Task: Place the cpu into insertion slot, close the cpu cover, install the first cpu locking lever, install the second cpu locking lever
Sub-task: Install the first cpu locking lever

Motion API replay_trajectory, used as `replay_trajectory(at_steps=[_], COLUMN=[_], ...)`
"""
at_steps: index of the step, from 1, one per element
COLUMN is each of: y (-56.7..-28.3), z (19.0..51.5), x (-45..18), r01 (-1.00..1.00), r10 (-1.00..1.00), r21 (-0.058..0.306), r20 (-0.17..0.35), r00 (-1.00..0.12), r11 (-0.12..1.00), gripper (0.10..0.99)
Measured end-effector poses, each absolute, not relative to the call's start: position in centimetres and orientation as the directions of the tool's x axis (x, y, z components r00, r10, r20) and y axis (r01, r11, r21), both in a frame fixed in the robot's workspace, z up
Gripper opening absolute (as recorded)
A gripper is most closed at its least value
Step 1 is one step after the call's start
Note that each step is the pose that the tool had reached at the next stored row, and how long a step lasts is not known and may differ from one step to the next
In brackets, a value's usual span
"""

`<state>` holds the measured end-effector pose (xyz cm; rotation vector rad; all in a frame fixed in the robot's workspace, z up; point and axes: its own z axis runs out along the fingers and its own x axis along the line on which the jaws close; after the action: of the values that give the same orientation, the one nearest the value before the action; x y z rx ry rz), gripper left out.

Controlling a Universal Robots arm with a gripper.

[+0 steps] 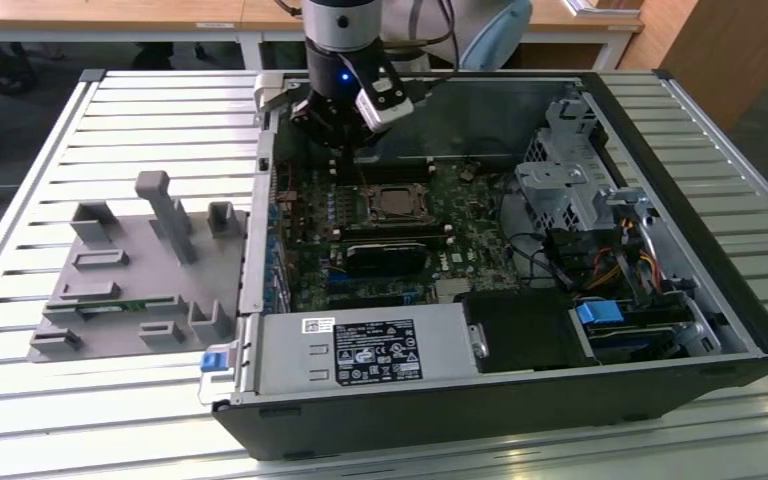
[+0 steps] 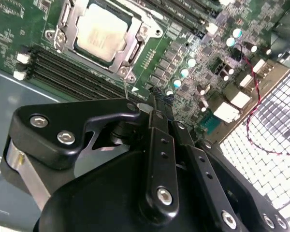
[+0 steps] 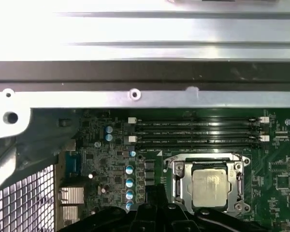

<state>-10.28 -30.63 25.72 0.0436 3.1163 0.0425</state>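
Near the cpu (image 2: 100,33), tool (image 2: 154,100) closed, empty

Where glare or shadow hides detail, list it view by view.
Exterior view: glare whitens the slatted table; the motherboard sits dimmer. First wrist view: the upper left beyond the case rim is washed out white, the cpu evenly lit. Second wrist view: the perforated panel glares, and the gripper looms as a dark mass.

Bright light, white glare (overexposed), soft shadows
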Motion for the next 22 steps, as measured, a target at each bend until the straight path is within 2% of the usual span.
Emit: replay_trajectory(at_steps=[22], y=[-28.6], z=[25.4], x=[-9.4], r01=[0.022], r10=[0.022], r21=[0.028], r20=[-0.024], r00=[-0.999], r11=[0.999], gripper=[0.106])
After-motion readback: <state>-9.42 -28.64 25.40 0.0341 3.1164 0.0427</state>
